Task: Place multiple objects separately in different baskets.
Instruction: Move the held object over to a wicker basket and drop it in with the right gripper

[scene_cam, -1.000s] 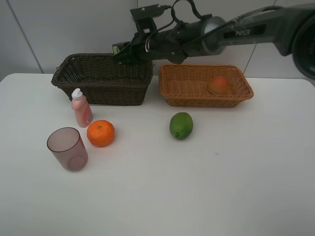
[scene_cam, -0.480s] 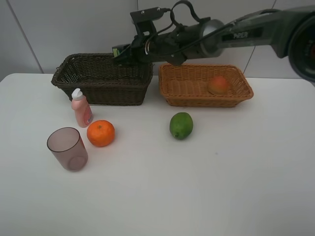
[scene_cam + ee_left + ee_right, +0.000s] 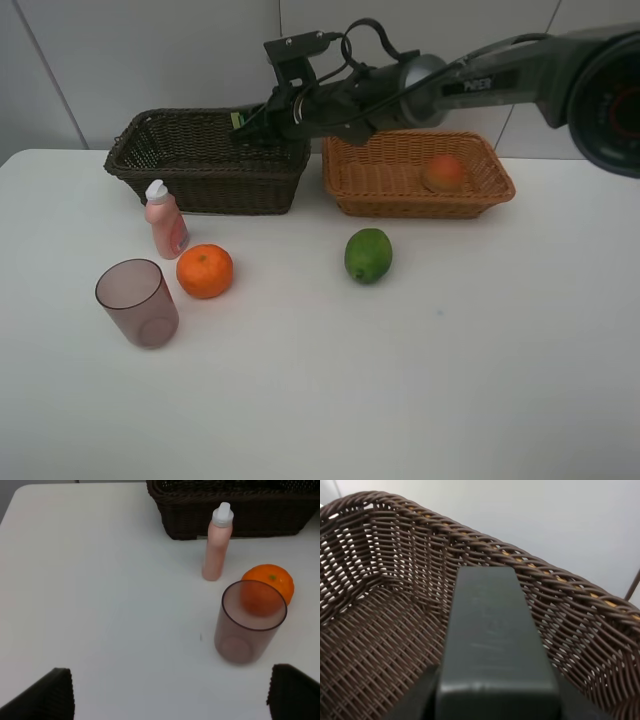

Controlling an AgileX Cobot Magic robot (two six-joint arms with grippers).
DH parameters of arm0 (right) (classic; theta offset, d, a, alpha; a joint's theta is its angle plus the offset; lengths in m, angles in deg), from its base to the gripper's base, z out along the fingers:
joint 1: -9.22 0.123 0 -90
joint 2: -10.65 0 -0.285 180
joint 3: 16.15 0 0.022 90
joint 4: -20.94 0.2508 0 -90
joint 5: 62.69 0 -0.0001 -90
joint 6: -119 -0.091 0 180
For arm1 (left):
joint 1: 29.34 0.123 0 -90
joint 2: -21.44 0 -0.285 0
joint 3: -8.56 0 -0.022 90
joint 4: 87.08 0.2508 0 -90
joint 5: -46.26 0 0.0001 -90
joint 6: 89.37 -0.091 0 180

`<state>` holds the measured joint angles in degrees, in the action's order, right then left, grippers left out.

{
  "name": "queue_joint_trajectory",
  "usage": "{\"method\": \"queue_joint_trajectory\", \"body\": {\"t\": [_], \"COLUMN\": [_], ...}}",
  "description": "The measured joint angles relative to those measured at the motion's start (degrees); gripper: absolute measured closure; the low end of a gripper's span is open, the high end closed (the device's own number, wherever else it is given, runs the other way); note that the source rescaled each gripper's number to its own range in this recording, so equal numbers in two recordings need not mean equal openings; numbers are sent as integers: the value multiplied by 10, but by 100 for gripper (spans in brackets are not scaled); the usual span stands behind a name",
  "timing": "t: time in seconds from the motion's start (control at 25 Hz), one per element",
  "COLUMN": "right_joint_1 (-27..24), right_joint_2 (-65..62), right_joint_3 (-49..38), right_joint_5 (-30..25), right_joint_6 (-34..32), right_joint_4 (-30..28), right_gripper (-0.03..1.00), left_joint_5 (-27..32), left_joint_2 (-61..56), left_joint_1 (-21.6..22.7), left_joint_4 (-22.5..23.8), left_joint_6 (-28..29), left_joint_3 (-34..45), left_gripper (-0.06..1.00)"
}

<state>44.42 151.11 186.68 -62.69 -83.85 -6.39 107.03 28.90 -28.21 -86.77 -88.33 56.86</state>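
Fruit and a bottle wait on the white table [image 3: 480, 380]. Far left, at 8 o'clock on the table, stands the cup [image 3: 137, 302]. The pink bottle [image 3: 165, 219] stands upright at 1 o'clock from it. The orange [image 3: 204, 271] sits at 2 o'clock from the cup, near it but not touching. The left gripper [image 3: 172, 695] hangs above them with its fingers wide apart and nothing in them.

Next is the dark basket [image 3: 200, 190], at 11 o'clock on the table. The right gripper [image 3: 252, 118] reaches across over it, squeezing the dark block [image 3: 492, 630]. The block hangs over the basket's 1 o'clock part. The lime [image 3: 368, 255] lies near the middle of the table. The light basket [image 3: 400, 205], at 1 o'clock, has the peach [image 3: 443, 173] inside.

We think the block could hit the rim if it is let go too near the wall, and then tip out. If it drops from too high, it could bounce or shove the basket.
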Motion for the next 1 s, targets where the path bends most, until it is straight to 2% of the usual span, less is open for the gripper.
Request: {"method": "queue_joint_trajectory", "body": {"t": [0.44,0.52,0.64,0.68,0.8,1.0], "right_joint_1": [0,0,0,0,0,0], "right_joint_2": [7,7,7,7,7,7], "right_joint_3": [0,0,1,1,1,1], "right_joint_5": [0,0,15,14,10,-4], "right_joint_6": [0,0,0,0,0,0], "right_joint_4": [0,0,0,0,0,1], "right_gripper": [95,77,42,35,26,24], "left_joint_5": [0,0,0,0,0,0], "left_joint_2": [0,0,0,0,0,0], "left_joint_1": [0,0,0,0,0,0], "left_joint_4": [0,0,0,0,0,0], "left_joint_6": [0,0,0,0,0,0], "left_joint_3": [0,0,0,0,0,0], "left_gripper": [-6,-6,-6,-6,-6,-6]}}
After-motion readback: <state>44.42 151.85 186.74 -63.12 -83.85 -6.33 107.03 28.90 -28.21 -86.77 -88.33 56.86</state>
